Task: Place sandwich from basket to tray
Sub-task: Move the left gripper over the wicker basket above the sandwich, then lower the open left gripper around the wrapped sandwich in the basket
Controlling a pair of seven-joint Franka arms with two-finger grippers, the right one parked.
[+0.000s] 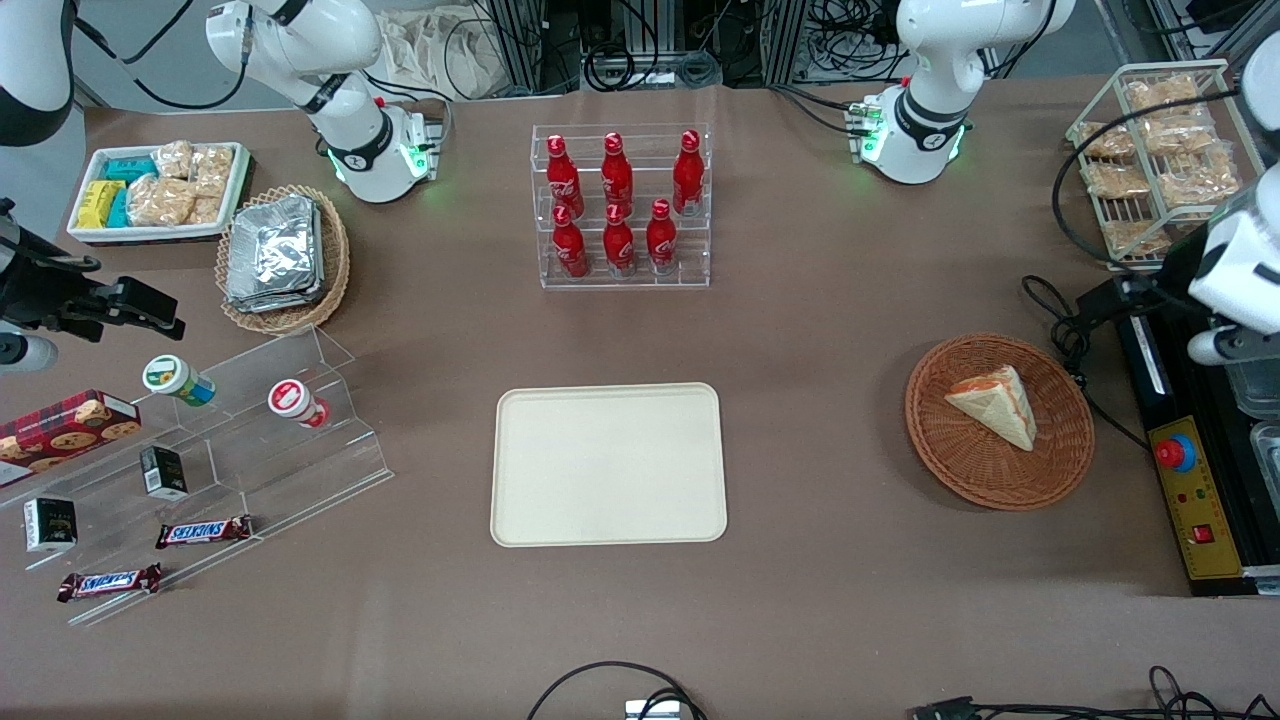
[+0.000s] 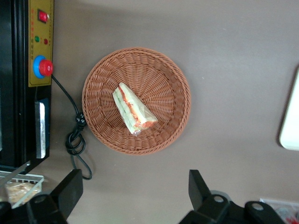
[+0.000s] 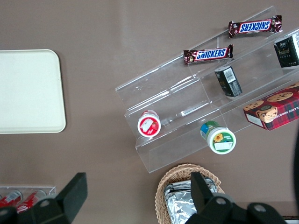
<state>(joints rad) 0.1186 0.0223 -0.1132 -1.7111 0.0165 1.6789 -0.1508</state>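
Tray (image 1: 608, 465) lay bare in the middle of the table, nearer the front camera than the bottle rack (image 1: 621, 205). Toward the working arm's end sat the basket (image 1: 1040, 475), well apart from the tray, with the sandwich (image 1: 996, 402) standing on its edge in it. The gripper (image 2: 135, 198) hung high above the table beside the basket, jaws spread wide and holding nothing. To do the reach well, it should probably centre over the wedge, turn so the fingers (image 2: 70, 191) straddle the narrow bread faces, then descend without catching the wicker rim. The wrapper looked slippery, so a gentle, low grip seemed wise. In the front view the gripper itself was in sight above the black machine, and only a sliver of tray showed from the wrist.
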